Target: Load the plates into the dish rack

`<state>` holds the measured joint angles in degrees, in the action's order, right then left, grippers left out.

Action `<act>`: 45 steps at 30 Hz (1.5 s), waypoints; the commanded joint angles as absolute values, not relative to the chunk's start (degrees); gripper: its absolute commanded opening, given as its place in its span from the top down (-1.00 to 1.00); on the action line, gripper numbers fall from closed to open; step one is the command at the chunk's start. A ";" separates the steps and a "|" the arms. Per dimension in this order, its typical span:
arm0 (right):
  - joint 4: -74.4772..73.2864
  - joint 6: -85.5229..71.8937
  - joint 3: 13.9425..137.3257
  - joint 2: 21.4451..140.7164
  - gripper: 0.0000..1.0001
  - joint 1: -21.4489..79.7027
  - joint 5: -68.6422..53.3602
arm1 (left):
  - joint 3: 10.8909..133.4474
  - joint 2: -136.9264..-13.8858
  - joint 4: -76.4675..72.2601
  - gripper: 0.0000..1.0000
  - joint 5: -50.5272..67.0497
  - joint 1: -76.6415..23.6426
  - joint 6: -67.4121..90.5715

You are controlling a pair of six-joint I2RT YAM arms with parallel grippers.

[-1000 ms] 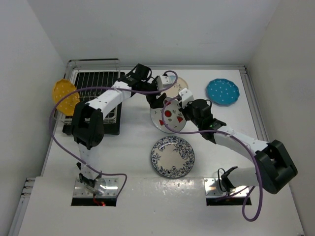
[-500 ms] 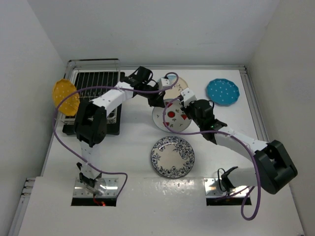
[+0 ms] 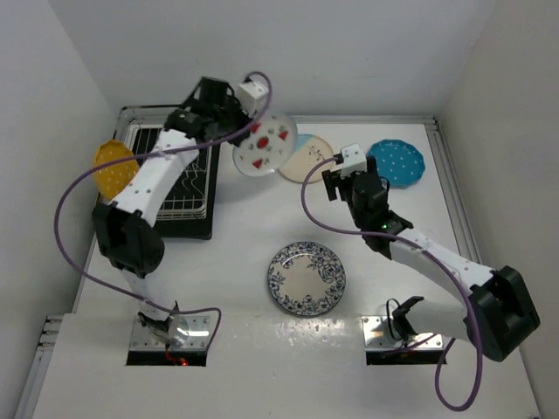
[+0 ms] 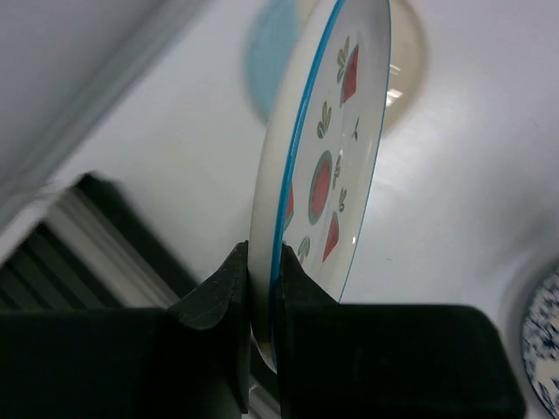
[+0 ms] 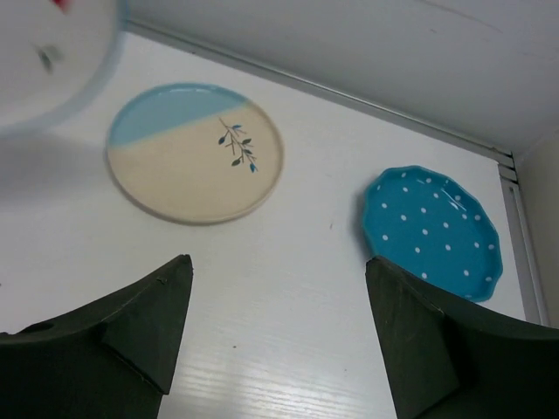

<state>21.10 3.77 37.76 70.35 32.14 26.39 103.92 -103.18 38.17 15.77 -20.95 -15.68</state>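
My left gripper is shut on the rim of the white strawberry plate, which it holds on edge. From above, this plate hangs in the air just right of the dish rack, under the left gripper. The yellow dotted plate stands at the rack's left side. My right gripper is open and empty over bare table between the blue-and-cream plate and the teal dotted plate. The blue floral plate lies flat at the table's middle front.
The rack sits on a black tray at the back left, close to the left wall. The strawberry plate overlaps the blue-and-cream plate in the top view. A purple cable loops off the left arm. The teal plate is near the right rail.
The left gripper closed on the strawberry plate and carried it up and left toward the rack. The right gripper let go of it, opened, and drew back to the right.
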 commanded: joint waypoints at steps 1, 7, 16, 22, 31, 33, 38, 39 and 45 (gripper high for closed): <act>19.43 -2.36 39.64 65.49 -0.59 33.05 31.47 | 111.53 -91.32 34.71 1.00 -0.93 -16.01 -10.46; 18.11 -5.27 35.42 60.65 -0.59 34.01 31.47 | 110.67 -88.86 35.26 1.00 -22.98 -6.17 -13.09; 10.99 -8.52 35.24 59.15 -0.59 35.42 31.29 | 94.14 -80.95 26.81 1.00 -28.75 8.33 -13.28; 8.53 -9.49 37.18 60.29 -0.59 36.21 31.46 | 86.41 -79.89 24.87 1.00 -23.12 12.04 -11.43; 6.15 -10.28 37.62 59.85 -0.59 37.00 31.99 | 86.39 -79.89 24.87 1.00 -18.98 12.04 -8.17; 6.06 -9.67 37.36 59.33 -0.59 36.91 32.34 | 87.27 -79.89 24.87 1.00 -18.46 12.04 -8.17; 6.06 -9.58 36.48 58.71 -0.59 37.00 32.61 | 91.58 -79.89 24.87 1.00 -18.46 10.91 -8.87; 6.15 -9.58 36.39 58.71 -0.59 37.00 32.78 | 92.10 -80.50 24.87 1.00 -19.50 10.38 -9.66; 6.15 -9.14 36.30 58.54 -0.59 36.91 32.61 | 93.96 -81.03 24.87 1.00 -21.35 9.32 -10.37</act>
<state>5.28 -9.23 35.18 59.90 36.58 31.55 89.71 -83.94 33.06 -19.99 10.00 -10.46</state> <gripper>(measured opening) 0.796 0.145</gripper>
